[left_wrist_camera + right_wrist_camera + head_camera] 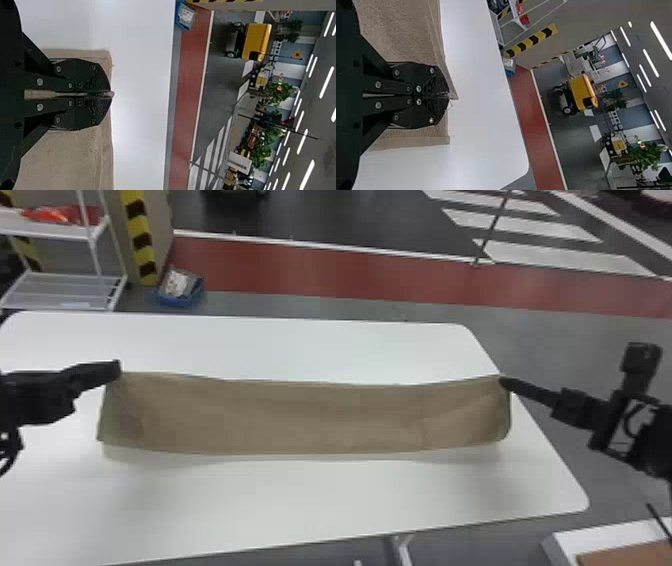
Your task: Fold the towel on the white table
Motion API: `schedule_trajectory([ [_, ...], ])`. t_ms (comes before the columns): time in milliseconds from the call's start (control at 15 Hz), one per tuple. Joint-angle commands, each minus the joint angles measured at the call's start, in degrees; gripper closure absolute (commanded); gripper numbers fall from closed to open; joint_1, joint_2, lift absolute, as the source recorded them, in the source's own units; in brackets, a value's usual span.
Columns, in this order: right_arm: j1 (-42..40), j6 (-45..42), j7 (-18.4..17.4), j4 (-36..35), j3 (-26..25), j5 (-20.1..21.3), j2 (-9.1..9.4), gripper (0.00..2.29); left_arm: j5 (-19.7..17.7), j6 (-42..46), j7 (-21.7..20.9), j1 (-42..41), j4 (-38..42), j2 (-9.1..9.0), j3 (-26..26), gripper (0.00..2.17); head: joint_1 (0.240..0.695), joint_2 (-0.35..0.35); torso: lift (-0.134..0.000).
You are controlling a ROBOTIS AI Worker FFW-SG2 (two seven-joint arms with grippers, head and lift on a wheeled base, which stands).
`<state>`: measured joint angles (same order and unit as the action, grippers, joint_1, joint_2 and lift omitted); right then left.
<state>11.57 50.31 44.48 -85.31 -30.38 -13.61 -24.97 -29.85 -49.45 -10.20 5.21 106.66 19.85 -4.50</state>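
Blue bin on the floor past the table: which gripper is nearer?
Left. The left gripper is in front of the bin, slightly left; the right gripper is far to its right.

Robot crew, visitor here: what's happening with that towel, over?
Left pincer, right pincer: both shut on towel. Towel stretched between them. Blue box on floor beyond white table, out of the way.

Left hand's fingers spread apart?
No, in the left wrist view the left hand has its fingers closed together, pinching the towel between them.
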Motion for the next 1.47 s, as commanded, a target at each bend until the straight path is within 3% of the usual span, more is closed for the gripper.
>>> schedule_trajectory([
  [0,1.7,-1.66,-0.8,3.31,0.67,1.13,0.0,1.39,1.11,2.73,0.09,2.87,-3.65,-0.08,1.87,1.09,0.695,-0.226,-0.12],
  [333,6.54,-5.53,-1.59,10.43,2.52,3.15,0.0,1.39,2.25,8.53,0.35,8.67,-12.44,-0.08,6.44,1.09,0.682,-0.231,-0.12],
  [667,10.14,-8.69,-3.7,14.65,6.83,5.88,0.09,1.38,7.61,12.04,0.62,12.01,-18.77,-0.34,11.27,1.07,0.668,-0.221,-0.12],
  [800,12.16,-12.56,-5.01,18.86,8.93,8.07,0.09,1.34,9.55,13.8,1.23,12.89,-20.7,-0.52,13.29,0.86,0.67,-0.218,-0.12],
  [867,12.95,-15.19,-6.42,20.89,10.34,8.51,0.09,1.34,10.78,13.98,1.67,14.04,-22.46,-0.96,14.26,0.86,0.67,-0.219,-0.12],
  [933,14.45,-18.18,-8.44,24.23,12.01,8.87,0.09,1.2,11.92,15.21,1.67,15.0,-24.48,-1.57,15.23,0.58,0.67,-0.22,-0.12],
  [1067,16.82,-25.39,-14.16,29.59,16.49,9.83,0.09,0.01,14.56,21.54,2.55,15.88,-27.82,-1.92,17.51,0.02,0.671,-0.222,-0.12],
  [1267,19.02,-36.11,-16.79,35.3,18.08,9.83,0.09,0.05,15.88,25.93,4.66,15.88,-28.96,-1.66,18.74,0.02,0.656,-0.222,-0.12],
  [1400,18.84,-37.69,-16.7,35.83,18.16,10.1,0.0,0.06,15.09,25.93,4.66,14.65,-27.47,-1.31,17.69,0.02,0.644,-0.218,-0.12],
])
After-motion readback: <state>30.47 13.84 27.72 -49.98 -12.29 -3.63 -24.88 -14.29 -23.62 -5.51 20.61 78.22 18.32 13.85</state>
